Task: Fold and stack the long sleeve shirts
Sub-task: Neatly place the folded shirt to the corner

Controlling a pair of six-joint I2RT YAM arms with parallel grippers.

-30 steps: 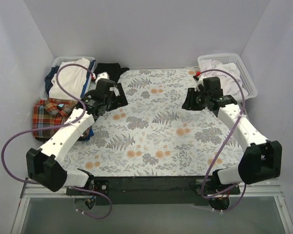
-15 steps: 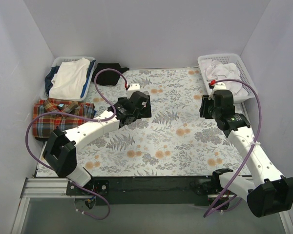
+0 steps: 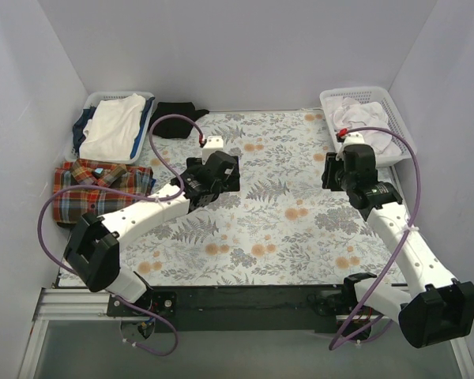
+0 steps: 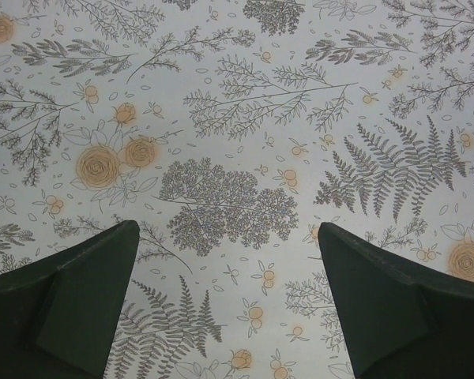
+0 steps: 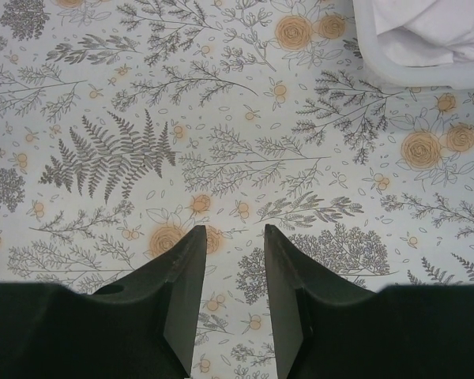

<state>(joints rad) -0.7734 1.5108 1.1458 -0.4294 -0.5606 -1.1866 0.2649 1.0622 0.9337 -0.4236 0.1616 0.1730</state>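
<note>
The red-orange plaid long sleeve shirt (image 3: 83, 189) lies roughly folded at the table's left edge. The black shirt (image 3: 174, 112) is crumpled at the back, beside the left basket. My left gripper (image 3: 225, 175) hovers over the middle-left of the flowered cloth, away from both shirts. In the left wrist view it (image 4: 227, 229) is wide open, with only the printed cloth between its fingers (image 4: 79, 300). My right gripper (image 3: 330, 172) hangs over the right side. In the right wrist view it (image 5: 235, 230) is partly open and holds nothing.
A basket (image 3: 91, 103) at the back left holds white and blue clothes. A white basket (image 3: 403, 130) at the back right holds white cloth; its corner (image 5: 426, 75) shows in the right wrist view. The flowered tablecloth (image 3: 276, 221) covers the table. Walls close in on three sides.
The left arm has swung from beside the plaid shirt out toward the table's middle. The right arm has drawn back to the right. Both grippers kept their openings.
</note>
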